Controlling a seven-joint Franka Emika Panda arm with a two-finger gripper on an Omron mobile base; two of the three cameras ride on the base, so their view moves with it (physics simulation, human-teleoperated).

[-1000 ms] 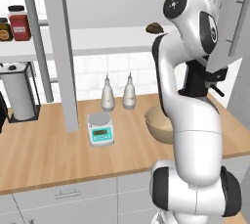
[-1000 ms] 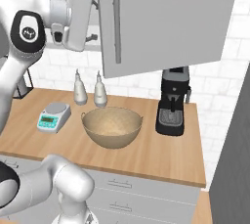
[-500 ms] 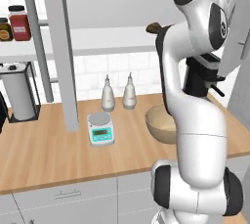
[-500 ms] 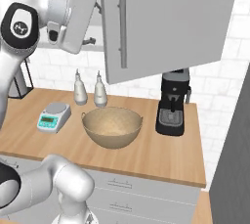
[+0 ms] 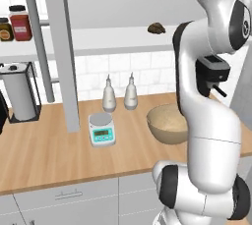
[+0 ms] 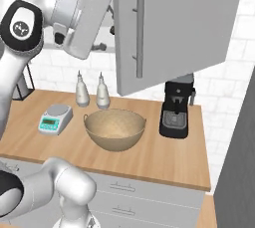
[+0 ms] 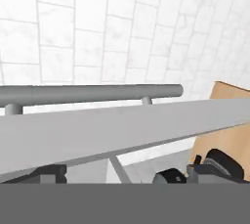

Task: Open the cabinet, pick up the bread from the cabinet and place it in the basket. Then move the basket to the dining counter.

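So, biggest first: you've got one cabinet [image 6: 199, 23] with its doors already swung out, stiff flat panels you work by the long bar handle [image 6: 140, 32], and one pale shelf [image 5: 123, 40] showing inside. Next down is the single basket [image 6: 114, 130], sitting on the wood worktop [image 6: 164, 157] between the bottles and the coffee machine [image 6: 175, 110]; it looks rigid and light, so I'd guess you grab it by the rim later, since the round wall is too wide to pinch across. Smallest is the one bread [image 5: 156, 28], a dark lumpy roll sitting alone on that shelf, up above the basket. It's probably light and a bit squashy, so pinch it across the middle and go gentle. The hand is up near the door edge, with the bar handle running right across the hand view, and its jaws are spread wide with nothing in them. Side count: two bottles [image 5: 120, 94], one scale [image 5: 102, 129], two jars [image 5: 15, 22].
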